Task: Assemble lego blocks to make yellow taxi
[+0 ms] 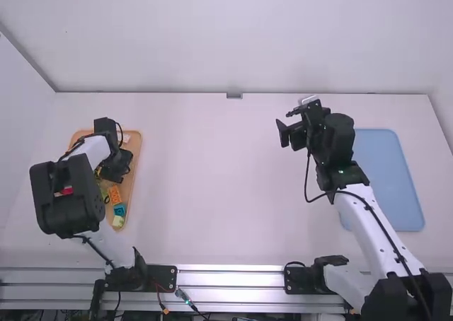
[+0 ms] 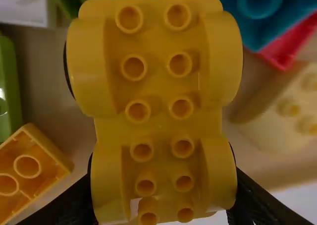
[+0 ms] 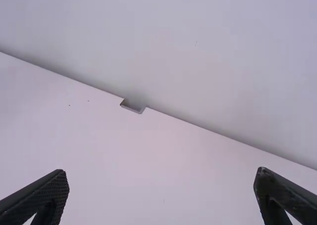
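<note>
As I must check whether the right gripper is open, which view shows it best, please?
The right wrist view: there the right gripper is open, its fingers wide apart. The high view shows it smaller; the left wrist view looks onto the yellow base instead.

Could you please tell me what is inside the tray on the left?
The high view shows an orange block, a teal block and a pale yellow block, among others, towards the near end of the tray. The left arm hides much of the rest.

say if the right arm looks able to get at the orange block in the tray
Probably not: the right tool, though open, sits across the table, and the left arm hangs over the tray near the orange block.
</note>
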